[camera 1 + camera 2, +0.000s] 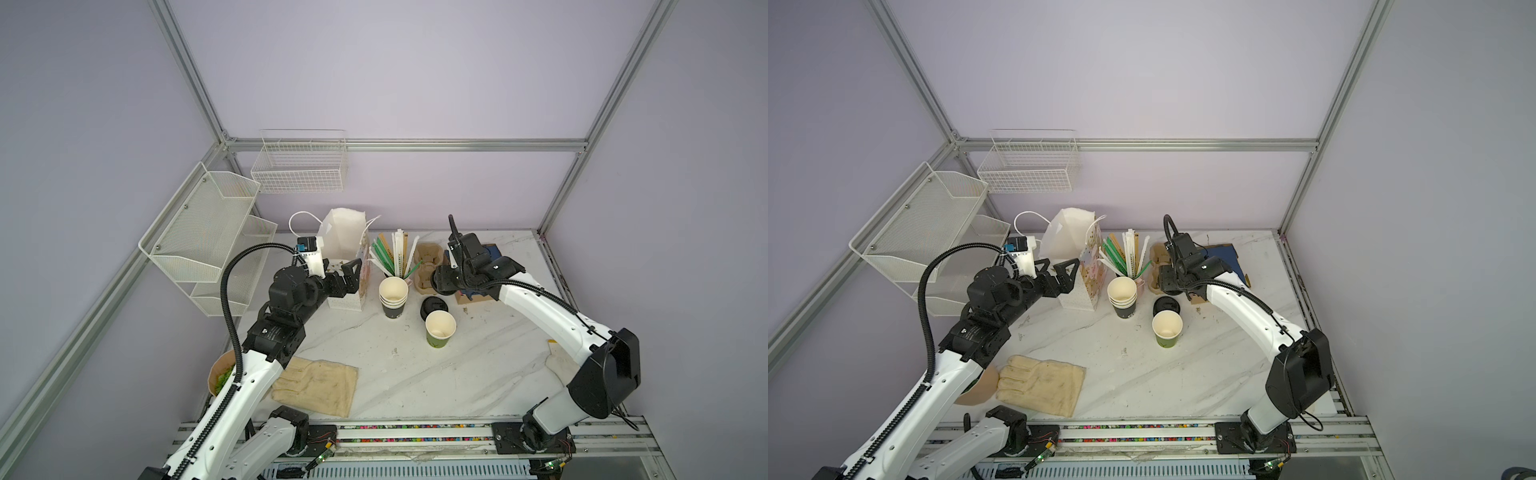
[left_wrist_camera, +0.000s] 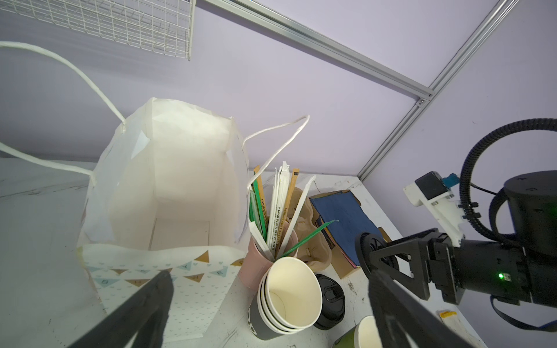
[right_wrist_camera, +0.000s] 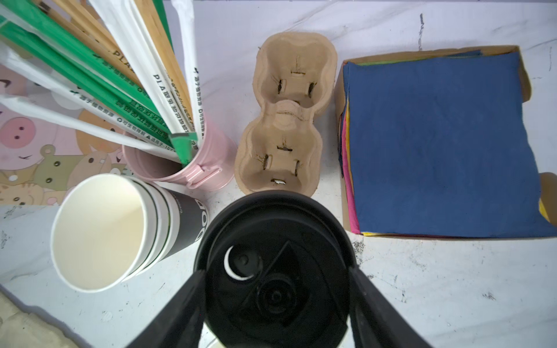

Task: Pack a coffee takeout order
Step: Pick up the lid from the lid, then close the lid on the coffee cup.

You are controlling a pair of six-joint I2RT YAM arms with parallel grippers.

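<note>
Starting with the white paper bag, you have it standing open at the back of the table, and your left gripper sits spread wide just beside it, holding nothing. The navy napkin tops a stack in its box, beside the 2-cup carrier (lying flat on the table). The green cup stands upright and uncovered nearer the front edge. Your right gripper clamps 1 black lid near the carrier.

Marble table: bag, cup stack, carrier, green cup, glove.
</note>
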